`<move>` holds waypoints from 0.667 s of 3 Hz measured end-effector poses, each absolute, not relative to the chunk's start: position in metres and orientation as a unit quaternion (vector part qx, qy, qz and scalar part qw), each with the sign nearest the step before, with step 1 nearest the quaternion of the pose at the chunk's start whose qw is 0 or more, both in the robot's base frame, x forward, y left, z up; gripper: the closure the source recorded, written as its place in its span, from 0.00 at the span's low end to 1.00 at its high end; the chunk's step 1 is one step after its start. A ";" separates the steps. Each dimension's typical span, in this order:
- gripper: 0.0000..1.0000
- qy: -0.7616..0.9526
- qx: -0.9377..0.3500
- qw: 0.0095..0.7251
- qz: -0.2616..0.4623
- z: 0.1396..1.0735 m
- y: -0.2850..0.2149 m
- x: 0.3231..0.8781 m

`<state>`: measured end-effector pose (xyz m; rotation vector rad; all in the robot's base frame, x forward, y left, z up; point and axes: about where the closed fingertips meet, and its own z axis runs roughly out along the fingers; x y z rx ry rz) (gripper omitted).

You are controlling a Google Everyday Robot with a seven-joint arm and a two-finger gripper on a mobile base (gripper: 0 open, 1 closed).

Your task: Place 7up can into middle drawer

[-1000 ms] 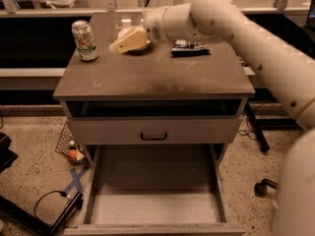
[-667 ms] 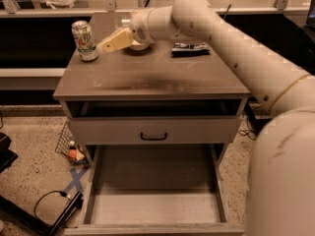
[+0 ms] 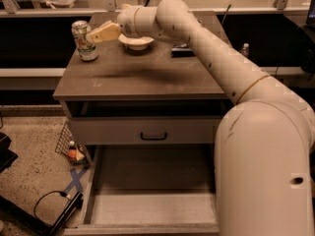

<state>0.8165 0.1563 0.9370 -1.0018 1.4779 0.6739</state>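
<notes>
We note small whitish-silver soda can with green lettering (image 3: 84,41) upright at far left corner of brown cabinet top (image 3: 142,77), same spot as earlier frame. Tan gripper (image 3: 97,34) has moved left from above white bowl (image 3: 136,42), tip now just beside can's right side; contact unclear, but it is wide open. Bowl now more exposed. Wide grey drawer (image 3: 152,208) pulled out, near and low, unchanged

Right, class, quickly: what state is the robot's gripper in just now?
Gripper: beside the 7up can on the cabinet top; wide open.
</notes>
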 end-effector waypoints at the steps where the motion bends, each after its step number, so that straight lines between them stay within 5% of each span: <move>1: 0.00 0.634 -0.427 0.576 0.289 0.935 0.161 0.809; 2: 0.00 0.627 -0.430 0.574 0.304 0.914 0.196 0.809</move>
